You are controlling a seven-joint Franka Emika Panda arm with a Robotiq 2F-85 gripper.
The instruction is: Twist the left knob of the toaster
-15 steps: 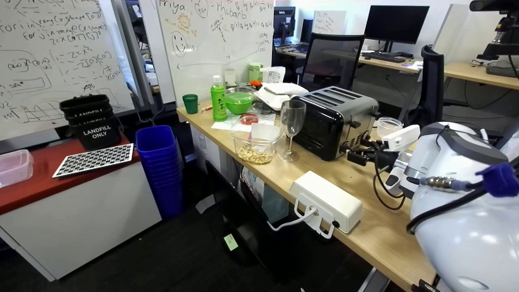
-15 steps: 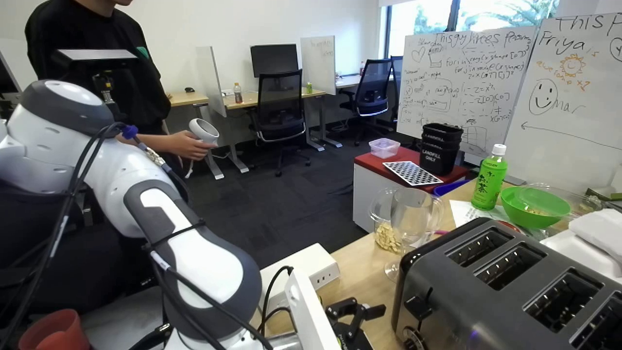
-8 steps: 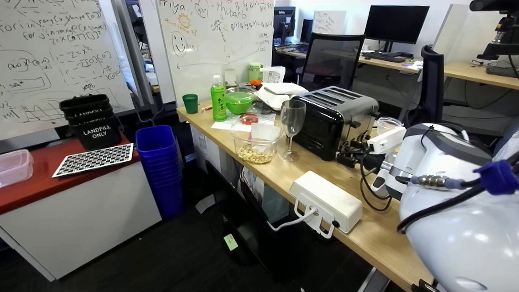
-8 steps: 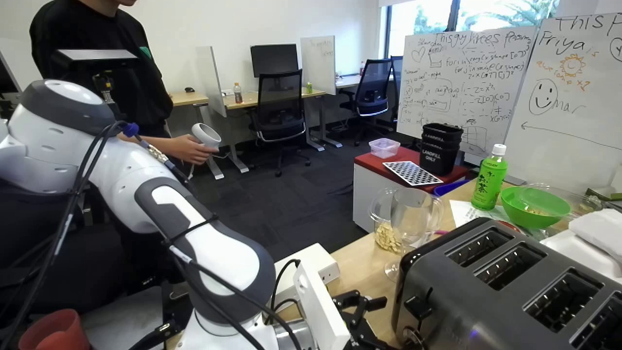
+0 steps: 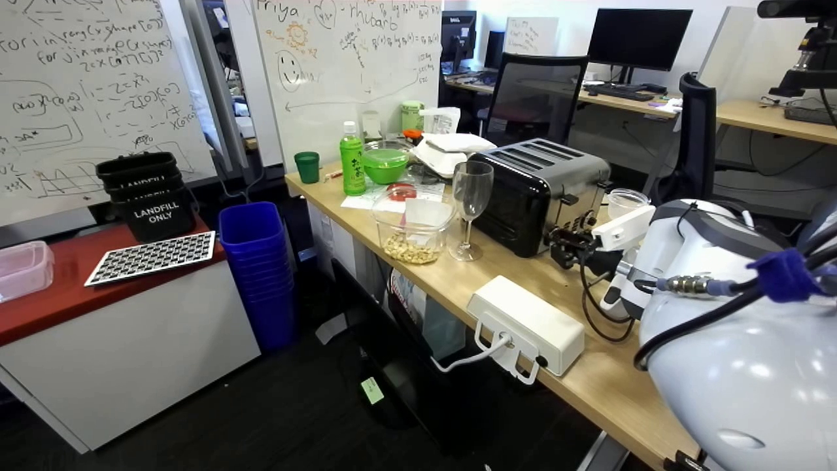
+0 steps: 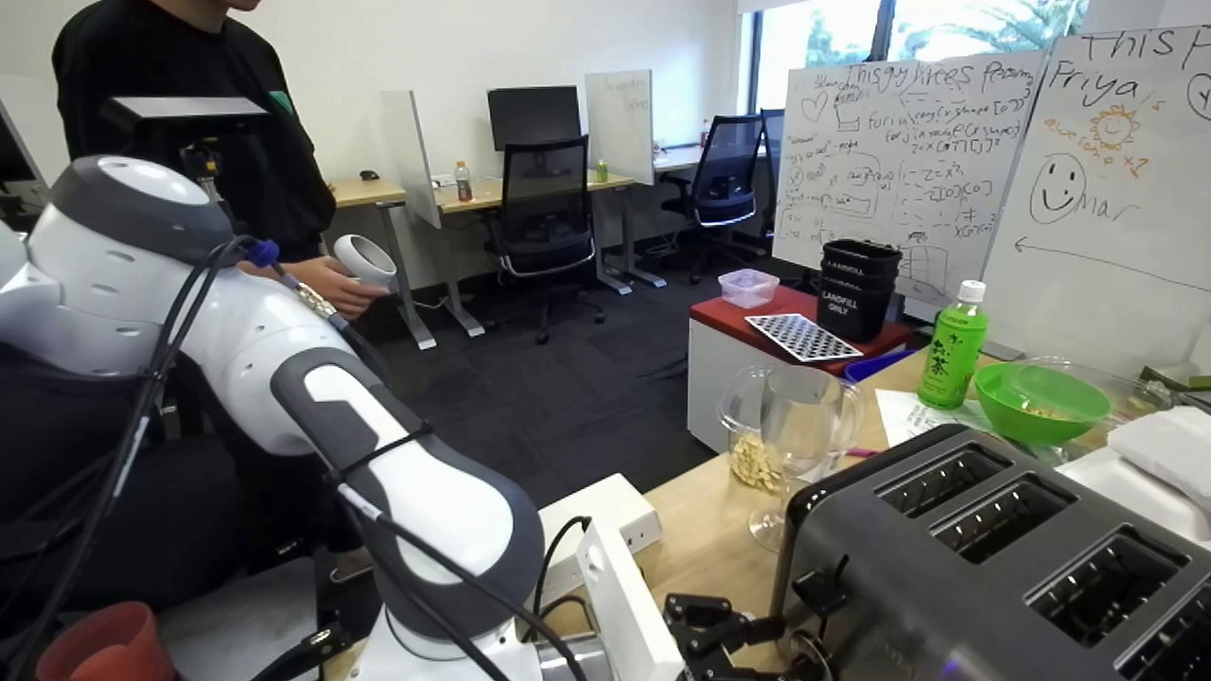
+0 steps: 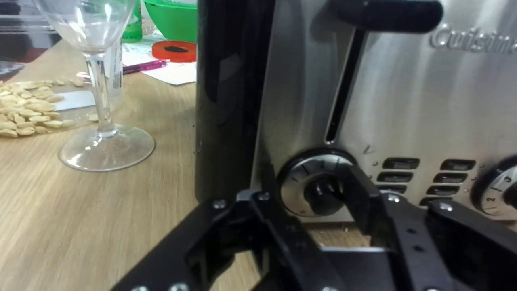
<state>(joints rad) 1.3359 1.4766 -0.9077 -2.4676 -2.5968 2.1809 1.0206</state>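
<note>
The toaster (image 5: 513, 199), black-sided with a silver front and top slots, stands on the table in both exterior views. Its left knob (image 7: 323, 196), a black stub on a silver dial, fills the middle of the wrist view. My gripper (image 7: 309, 178) is partly narrowed around this knob and still open. The right finger (image 7: 357, 188) lies close against the knob's right side; whether it touches, I cannot tell. A gap separates the left finger (image 7: 268, 178) from the knob. The dial's right part is hidden behind the right finger. In an exterior view the gripper (image 6: 757, 629) reaches the toaster's front.
A wine glass (image 7: 103, 109) stands just left of the toaster, beside a clear container of nuts (image 5: 412, 245). A black lever (image 7: 387, 16) juts out above the knob. A white socket box (image 5: 526, 320) sits at the table's edge. A right knob (image 7: 503, 194) is partly in view.
My gripper has moved forward to the toaster's front and its jaws have drawn closer together around the left knob. The toaster has shifted slightly in the exterior views.
</note>
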